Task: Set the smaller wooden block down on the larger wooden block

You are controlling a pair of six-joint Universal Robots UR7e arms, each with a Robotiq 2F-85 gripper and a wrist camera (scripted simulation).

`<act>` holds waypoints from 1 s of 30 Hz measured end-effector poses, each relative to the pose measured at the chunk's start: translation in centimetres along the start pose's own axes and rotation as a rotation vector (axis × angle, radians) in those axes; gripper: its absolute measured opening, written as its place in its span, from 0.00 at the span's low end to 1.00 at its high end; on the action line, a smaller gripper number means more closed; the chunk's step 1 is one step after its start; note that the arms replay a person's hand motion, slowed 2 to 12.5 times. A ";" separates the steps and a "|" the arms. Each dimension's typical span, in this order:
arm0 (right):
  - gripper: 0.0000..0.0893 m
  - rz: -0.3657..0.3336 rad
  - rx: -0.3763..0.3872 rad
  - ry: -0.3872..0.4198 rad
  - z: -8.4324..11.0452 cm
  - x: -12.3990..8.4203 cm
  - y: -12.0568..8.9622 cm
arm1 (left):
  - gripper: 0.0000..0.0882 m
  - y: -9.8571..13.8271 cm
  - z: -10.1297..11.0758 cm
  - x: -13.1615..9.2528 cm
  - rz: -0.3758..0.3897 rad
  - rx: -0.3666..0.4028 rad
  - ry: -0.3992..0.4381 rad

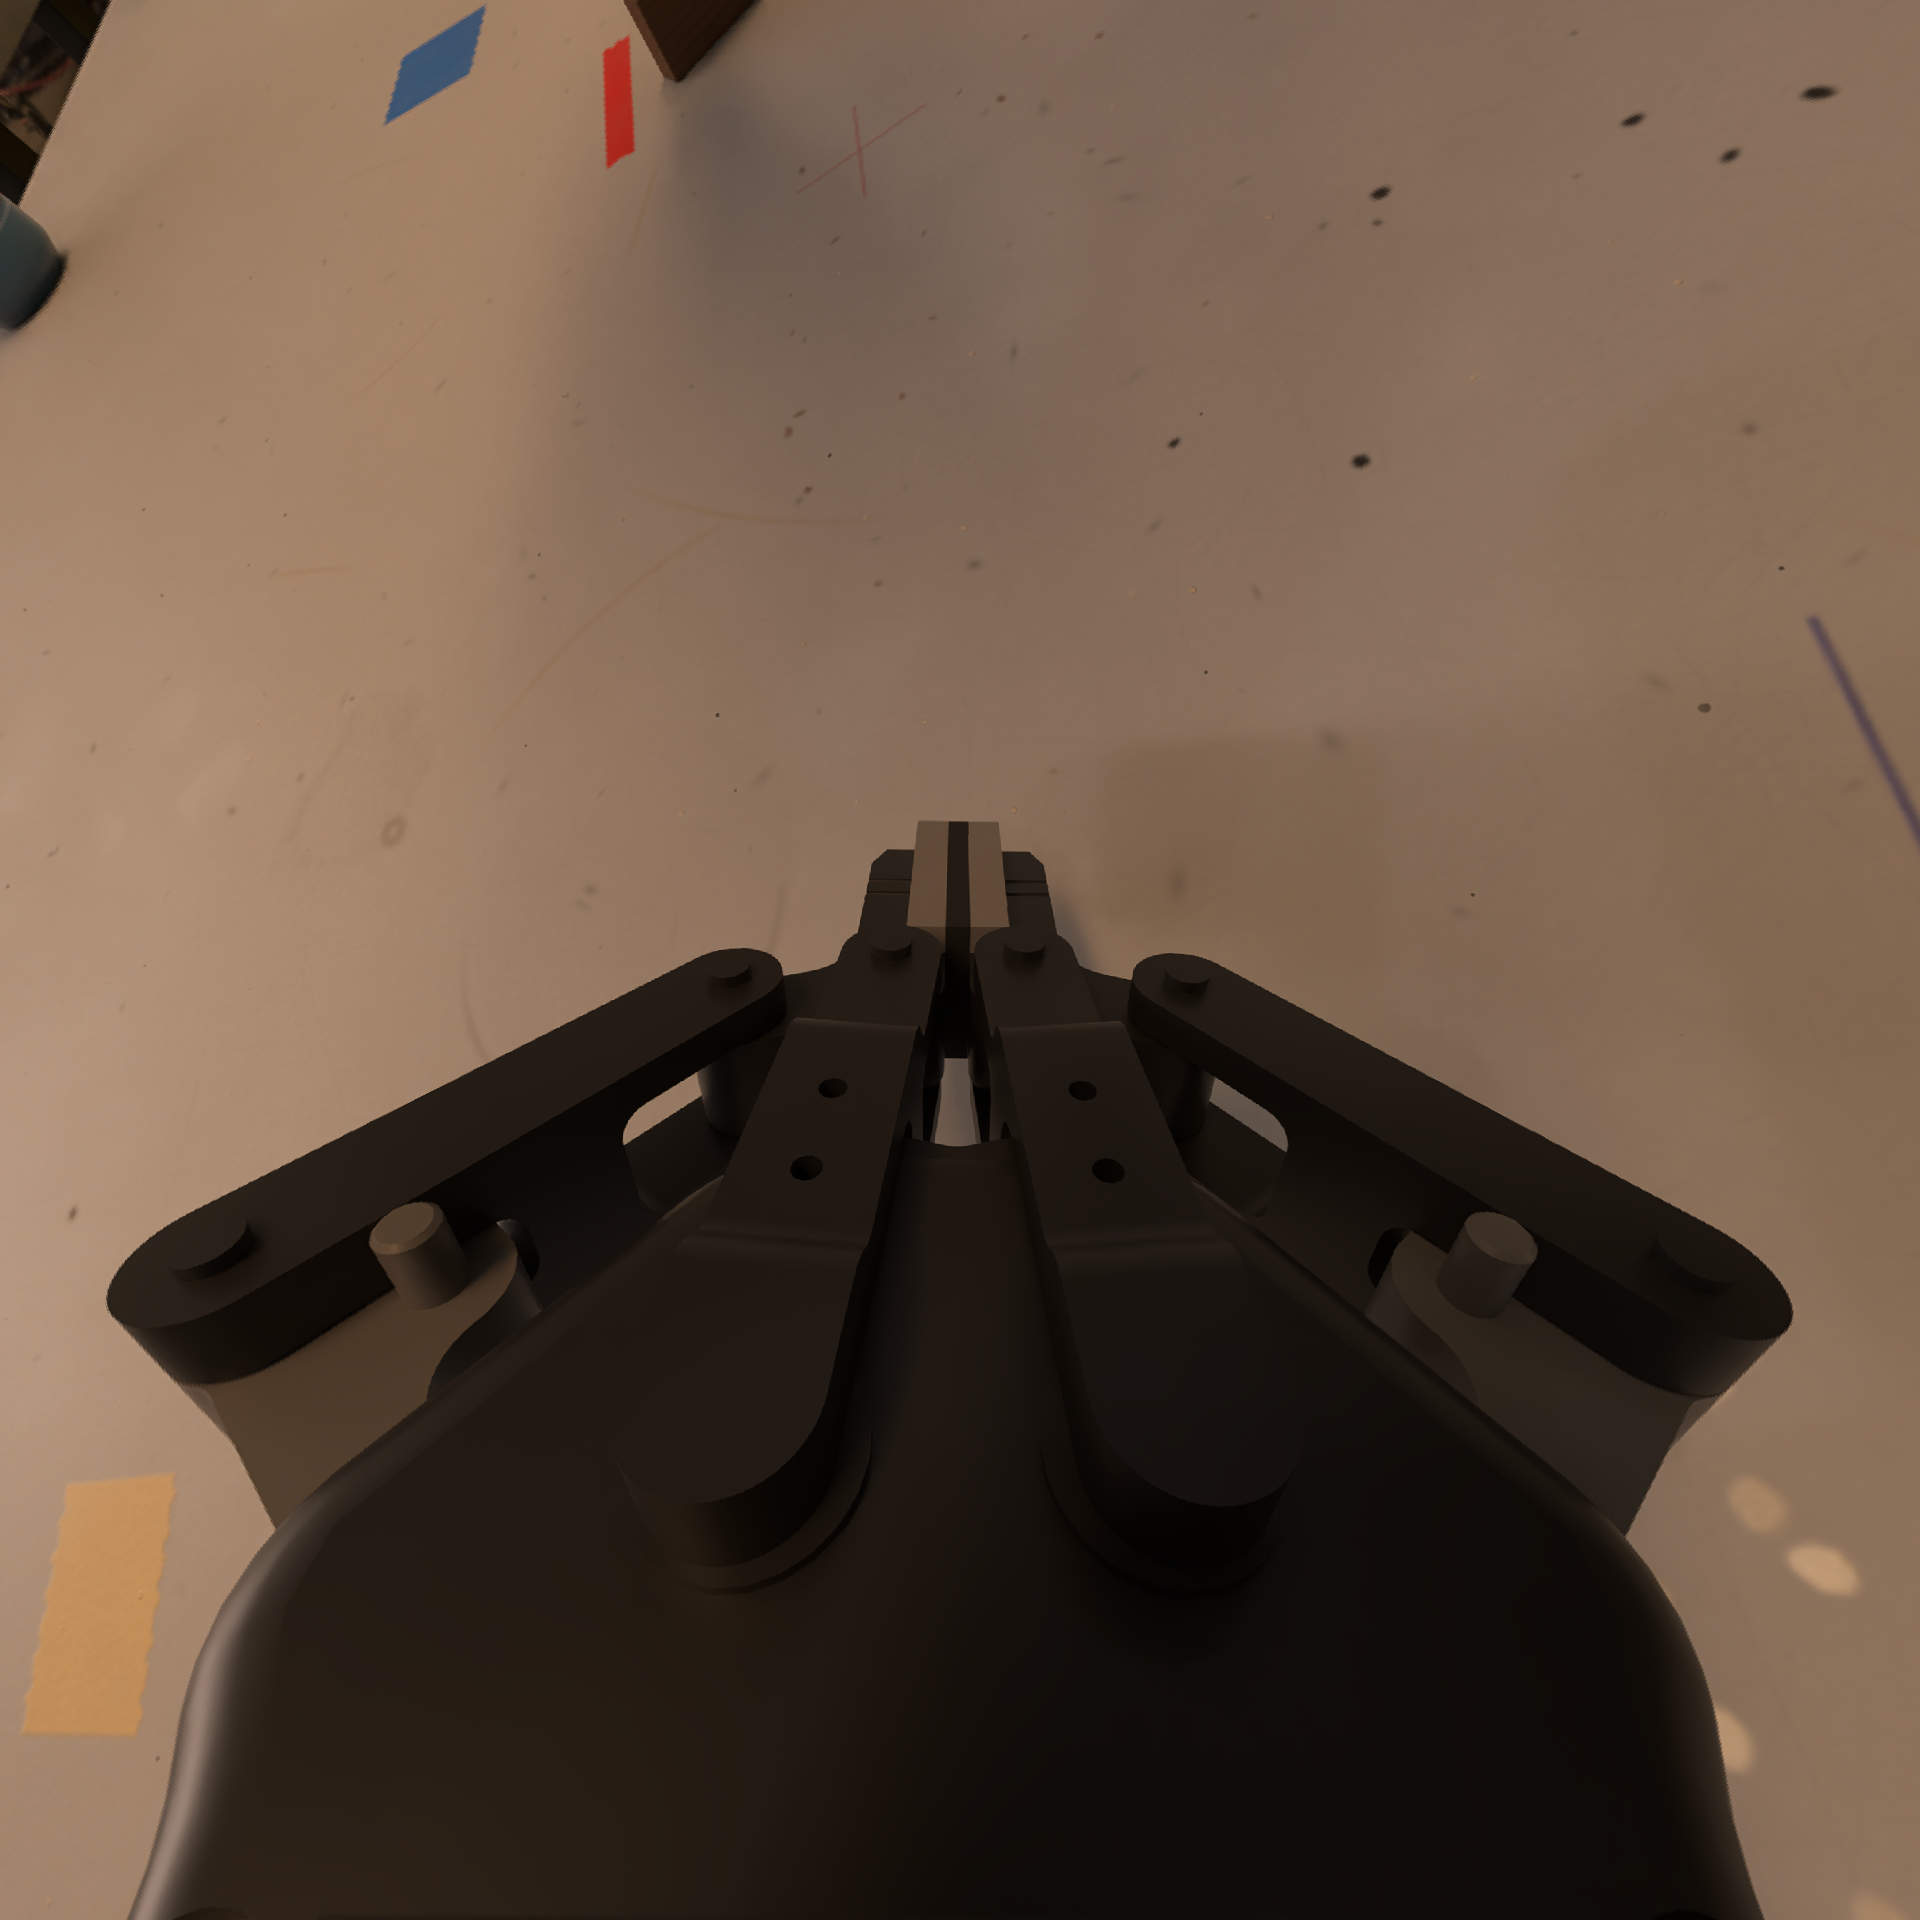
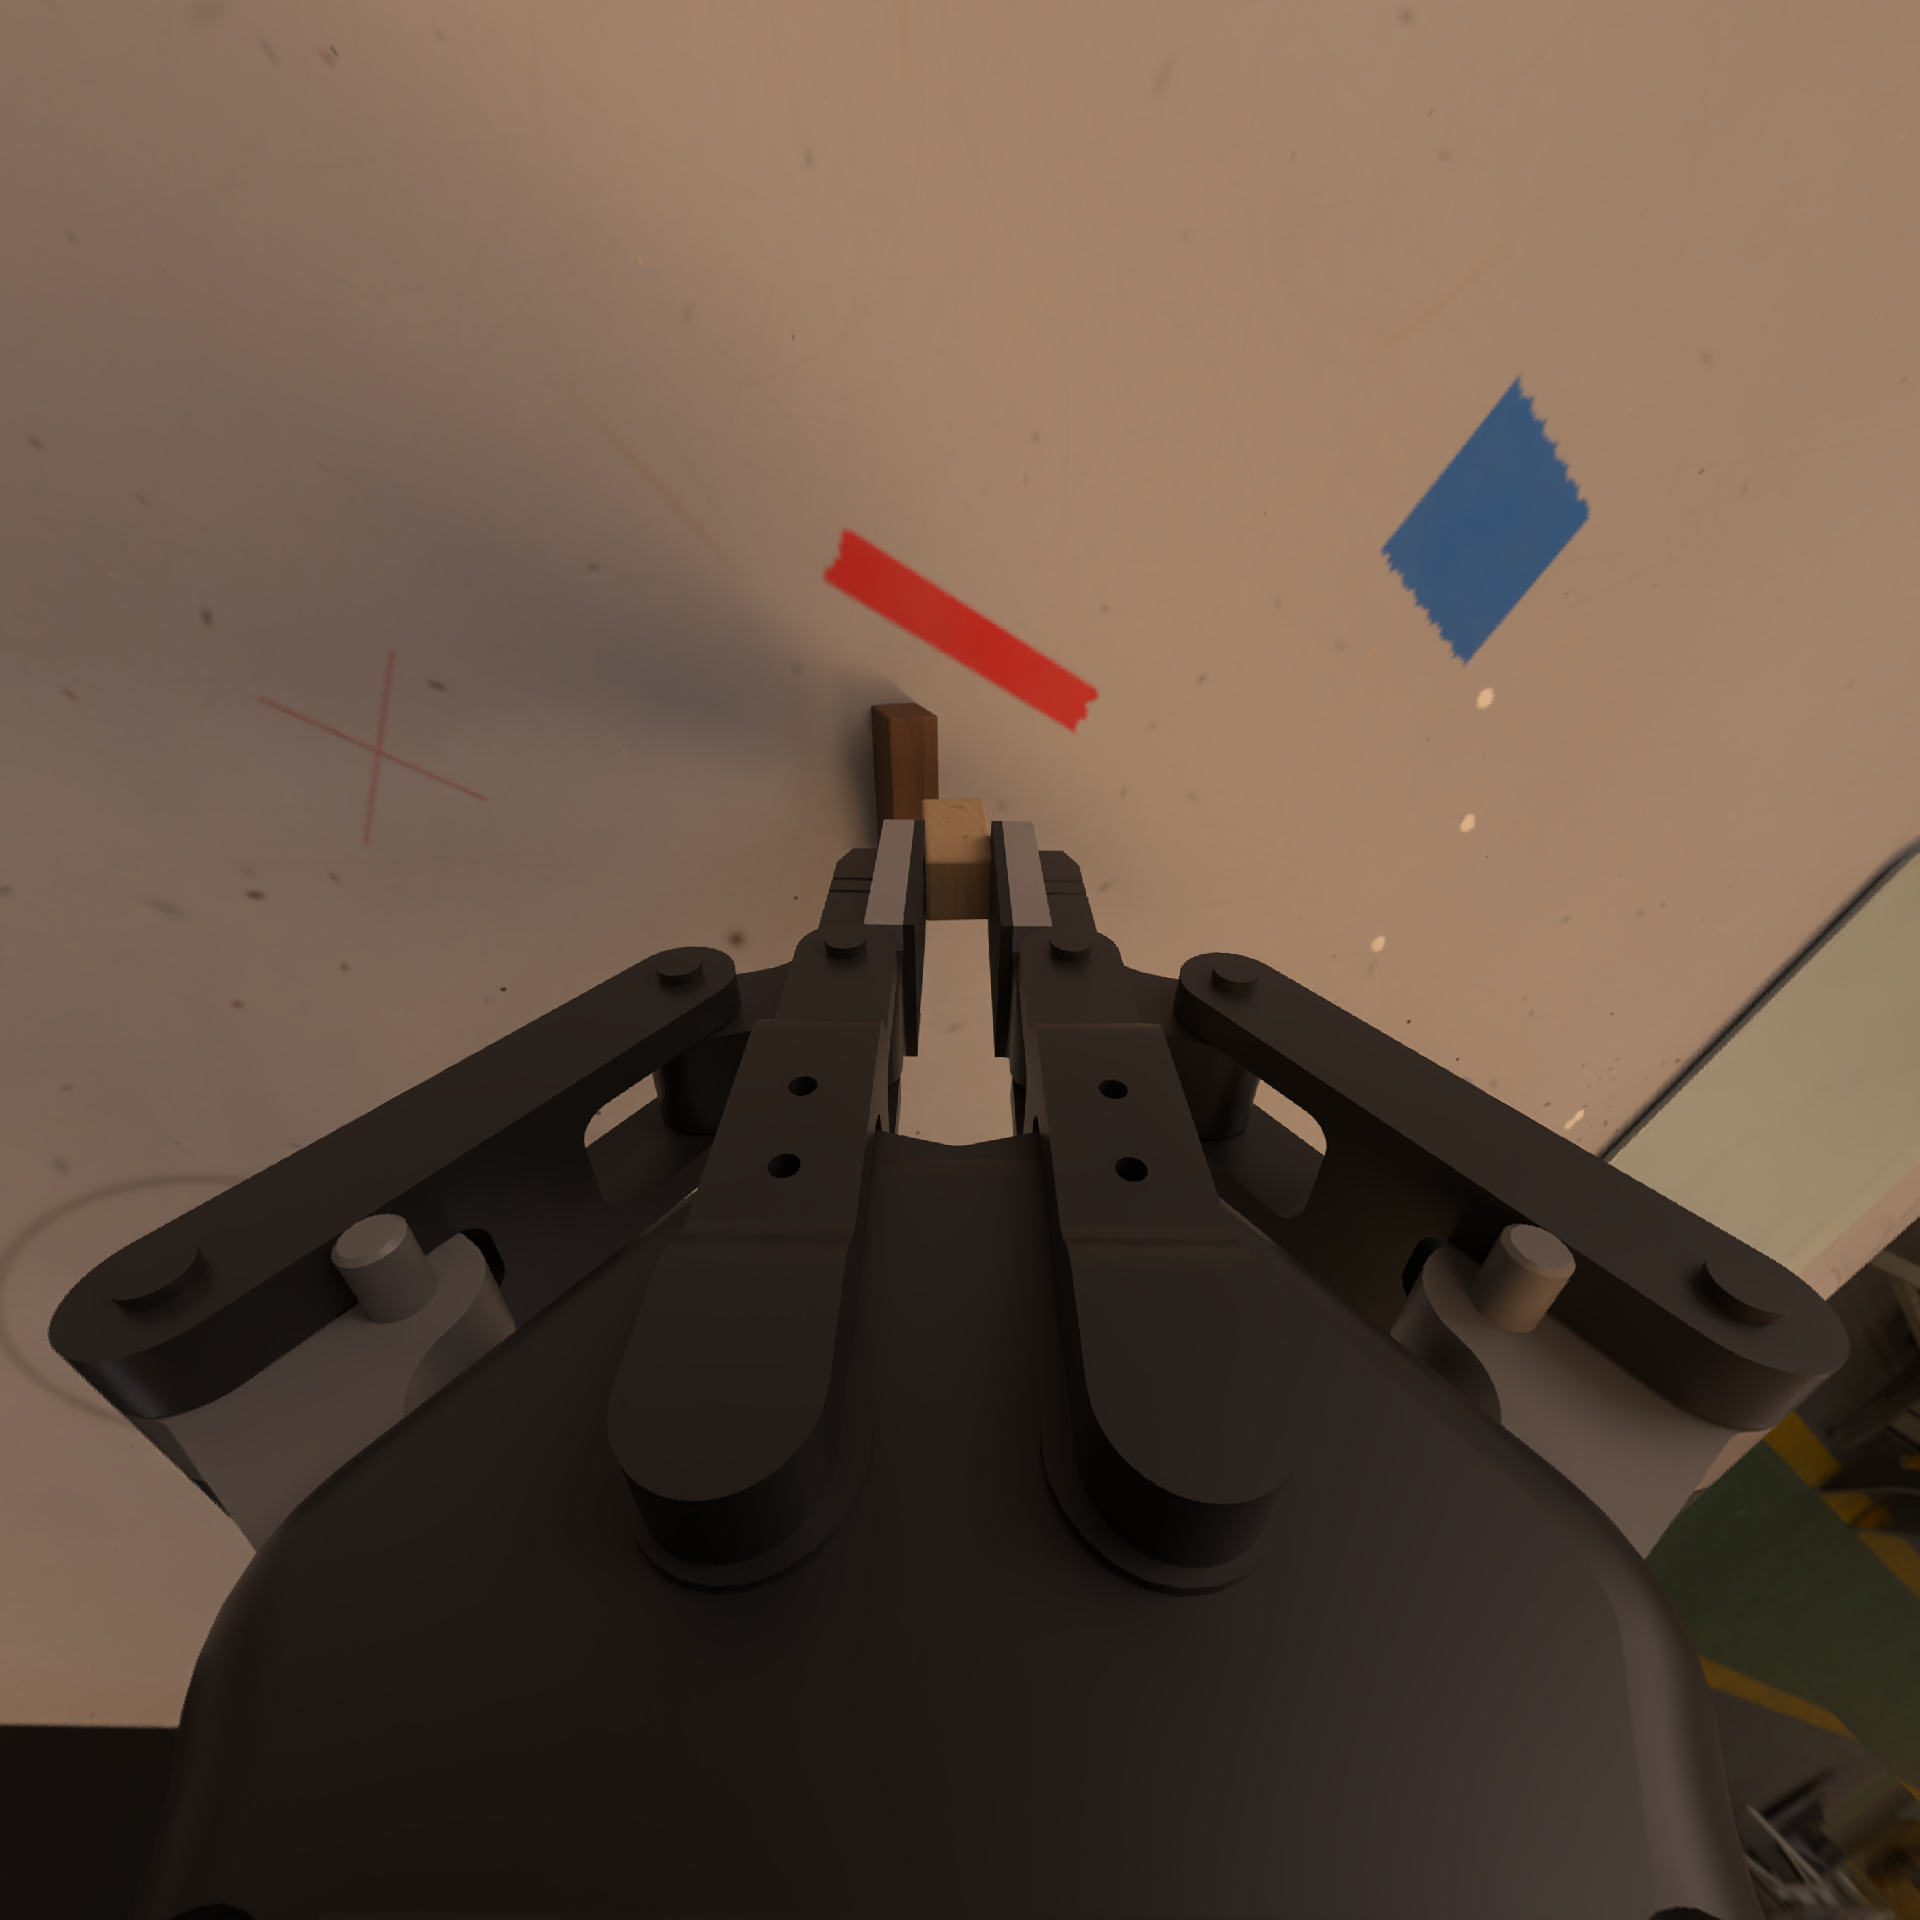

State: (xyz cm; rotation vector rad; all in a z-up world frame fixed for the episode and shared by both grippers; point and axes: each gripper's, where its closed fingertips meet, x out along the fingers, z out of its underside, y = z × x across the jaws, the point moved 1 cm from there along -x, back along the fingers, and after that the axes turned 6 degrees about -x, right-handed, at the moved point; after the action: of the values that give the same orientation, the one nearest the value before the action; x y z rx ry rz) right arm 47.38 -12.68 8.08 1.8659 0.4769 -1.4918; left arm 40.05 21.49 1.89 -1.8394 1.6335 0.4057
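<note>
In the right wrist view my right gripper [image 2: 956, 868] is shut on the smaller, pale wooden block [image 2: 954, 860], held between its pads above the table. The larger, dark brown wooden block [image 2: 906, 761] lies just beyond and slightly left of the pale block, partly hidden behind it. In the left wrist view my left gripper [image 1: 958, 873] is shut and empty, its pads pressed together above bare tabletop. A corner of the dark brown block [image 1: 688, 31] shows at the top edge of that view, far from the left gripper.
A red tape strip [image 2: 961, 629], a blue tape patch [image 2: 1486, 520] and a thin red cross mark [image 2: 376, 746] lie on the beige table. The table edge [image 2: 1766, 997] runs at the right. In the left wrist view an orange tape patch [image 1: 99, 1600] lies near left.
</note>
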 end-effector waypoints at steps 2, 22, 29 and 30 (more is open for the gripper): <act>0.13 -0.011 -0.005 -0.034 0.2 0.4 0.1 | 0.00 0.0 0.0 0.0 0.000 0.000 0.000; 0.13 -0.109 -0.034 -0.215 0.9 3.2 -0.4 | 0.00 0.0 0.0 -0.1 -0.007 0.005 0.001; 0.13 -0.110 -0.019 -0.194 0.6 3.3 -0.3 | 0.00 0.0 0.0 -0.1 -0.007 0.003 0.000; 0.13 -0.111 -0.017 -0.192 0.6 3.3 -0.3 | 0.00 0.0 0.0 -0.1 -0.007 0.003 0.000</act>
State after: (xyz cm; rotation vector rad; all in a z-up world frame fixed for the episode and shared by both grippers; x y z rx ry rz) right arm 47.63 -13.33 4.80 1.6860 0.5061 -1.7155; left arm 40.07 21.51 1.97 -1.8424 1.6271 0.4001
